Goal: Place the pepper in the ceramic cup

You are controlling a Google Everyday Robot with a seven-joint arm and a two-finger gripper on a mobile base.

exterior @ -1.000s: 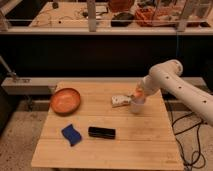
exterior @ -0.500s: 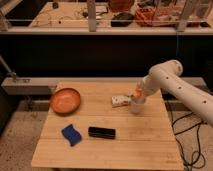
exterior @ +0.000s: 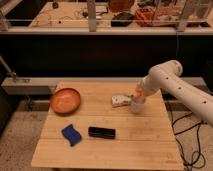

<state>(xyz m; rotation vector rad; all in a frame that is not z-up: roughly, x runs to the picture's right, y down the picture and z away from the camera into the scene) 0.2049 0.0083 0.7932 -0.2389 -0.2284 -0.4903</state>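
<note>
Pepper [exterior: 138, 92], small and orange, sits at the gripper [exterior: 138, 95] directly over the cup [exterior: 137, 106], right of centre on the bench [exterior: 125, 150], lined up for dropping; whether the gripper clasps it, I cannot tell.

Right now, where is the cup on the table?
In the camera view, the cup stands on the right part of the table, just right of the white box, with the pincer right over it.
</note>
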